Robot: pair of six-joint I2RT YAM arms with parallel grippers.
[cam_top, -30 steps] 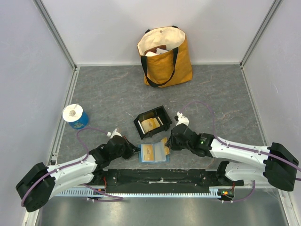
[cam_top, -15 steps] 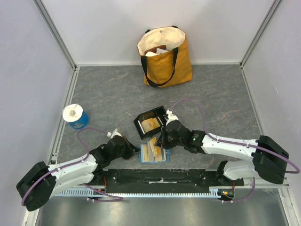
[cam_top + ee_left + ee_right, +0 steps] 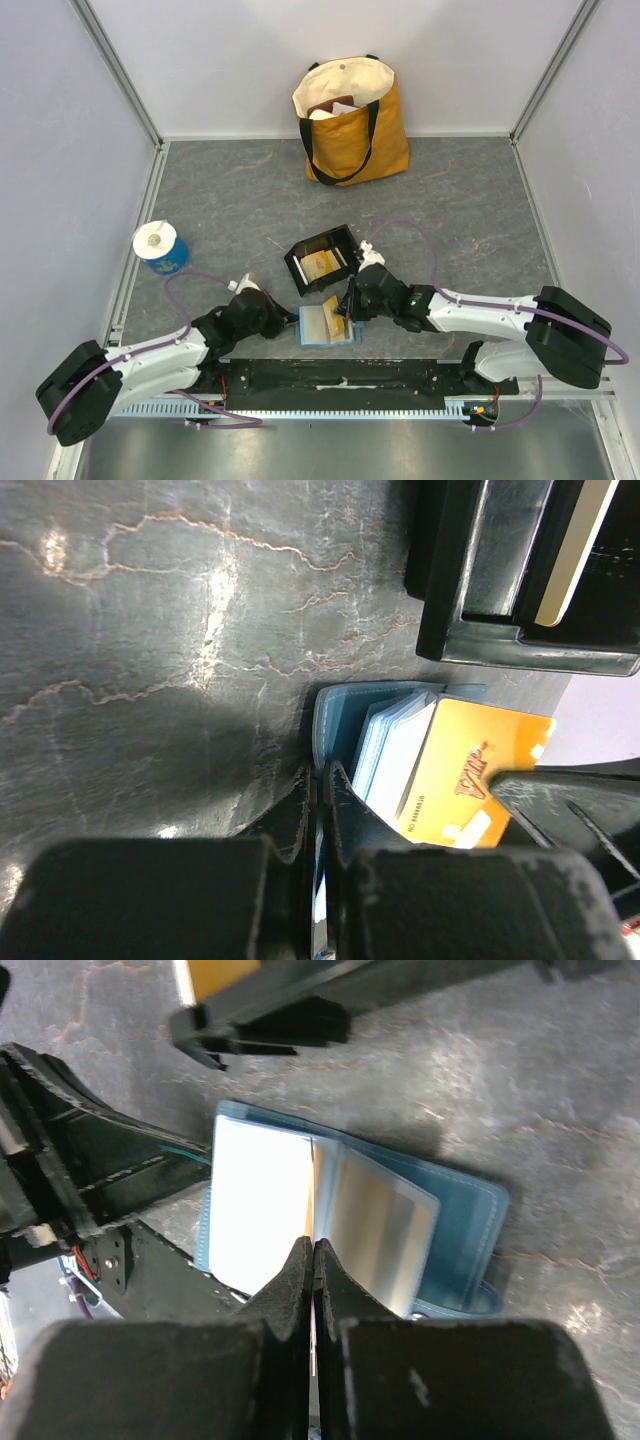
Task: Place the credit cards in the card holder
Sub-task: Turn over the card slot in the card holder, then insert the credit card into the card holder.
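two grippers meet at the open card holder.

top view: the teal card holder (image 3: 322,328) lies open on the near side of the black tray (image 3: 298,262), which holds a tan credit card (image 3: 320,265). the left gripper (image 3: 293,322) sits at the holder's left edge and the right gripper (image 3: 345,312) over its right half. a tote bag (image 3: 350,135) stands far back. left wrist: the fingers (image 3: 345,810) are pressed together on the holder's edge, and an orange credit card (image 3: 465,775) lies tilted over the pale pockets. right wrist: the jaws are clamped on that orange card, seen edge-on above the holder's fold.
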